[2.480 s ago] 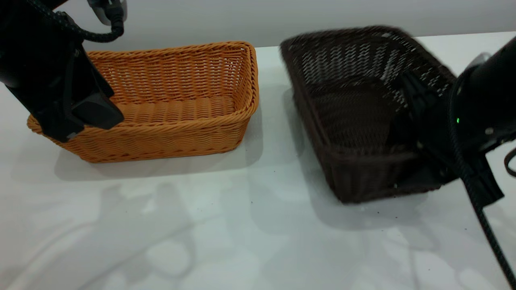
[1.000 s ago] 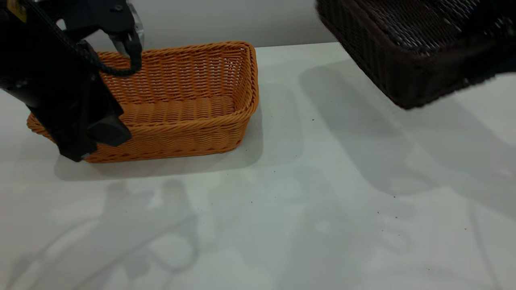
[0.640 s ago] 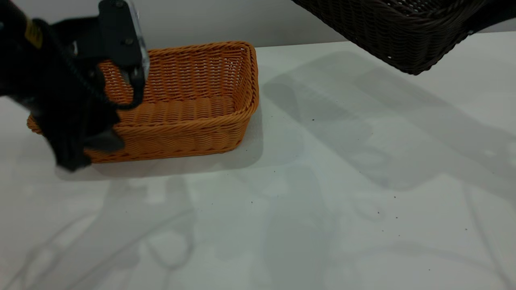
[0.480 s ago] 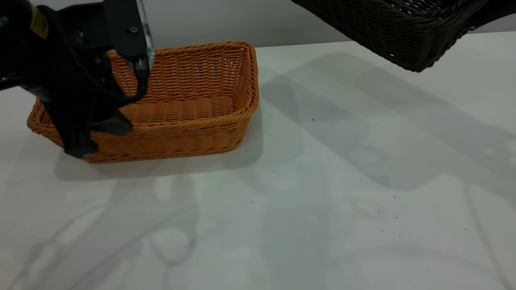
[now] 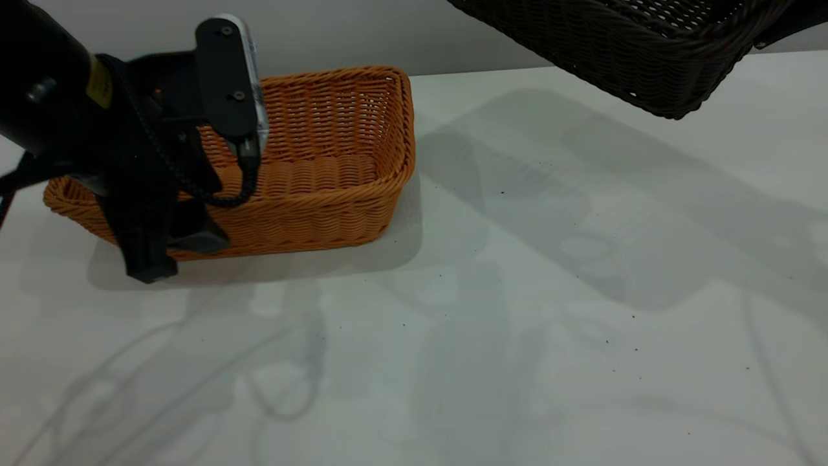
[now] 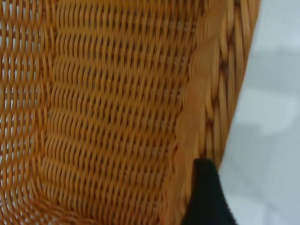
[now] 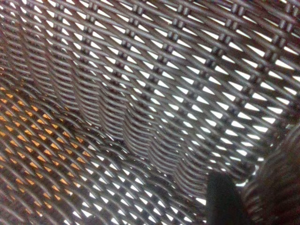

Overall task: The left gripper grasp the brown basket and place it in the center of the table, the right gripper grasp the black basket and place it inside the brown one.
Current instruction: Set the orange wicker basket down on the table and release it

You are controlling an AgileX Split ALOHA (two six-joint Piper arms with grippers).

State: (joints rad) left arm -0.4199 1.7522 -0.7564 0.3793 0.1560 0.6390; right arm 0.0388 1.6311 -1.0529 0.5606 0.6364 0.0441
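The brown basket (image 5: 310,175) stands on the white table (image 5: 491,310) at the left. My left gripper (image 5: 176,255) is low at its front-left rim and looks open. In the left wrist view one black finger (image 6: 206,192) lies against the outer side of the braided rim (image 6: 201,108); the other finger is out of view. The black basket (image 5: 621,45) hangs tilted in the air at the top right. In the right wrist view my right gripper (image 7: 248,190) is shut on its wall, one finger (image 7: 224,199) inside the open weave (image 7: 150,93). Orange shows through the weave.
The table's middle and right part carry only shadows and tiny dark specks (image 5: 502,192). A grey wall (image 5: 362,32) runs along the far edge behind the brown basket.
The right arm has lifted the black basket off the table to the top right. My left gripper has come down and slightly right onto the brown basket's front-left rim. The brown basket has not moved.
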